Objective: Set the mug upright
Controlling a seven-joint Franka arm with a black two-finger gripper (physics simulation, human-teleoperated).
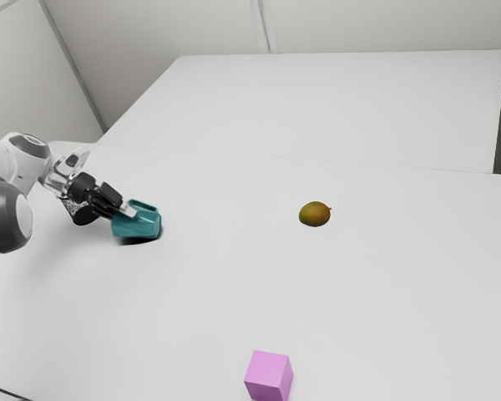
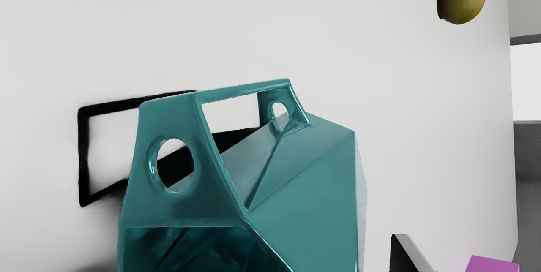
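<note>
The teal, faceted mug (image 1: 137,224) lies tipped on the table at the exterior view's left. My gripper (image 1: 128,210) reaches it from the exterior view's left, its tips at the mug's upper side. The wrist view has the mug (image 2: 304,179) close up, with its angular, holed handle towards the camera and a dark hollow near the picture's bottom edge. The gripper (image 2: 272,265) is open there: one fingertip (image 2: 403,255) stands beside the mug with a gap between them, while the other is hidden by the mug.
A mango (image 1: 315,214) rests on the white table (image 1: 384,292), well away from the mug. The pink cube (image 1: 269,376) sits at the exterior view's bottom edge. Something dark and speckled (image 1: 83,212) shows beneath the hand.
</note>
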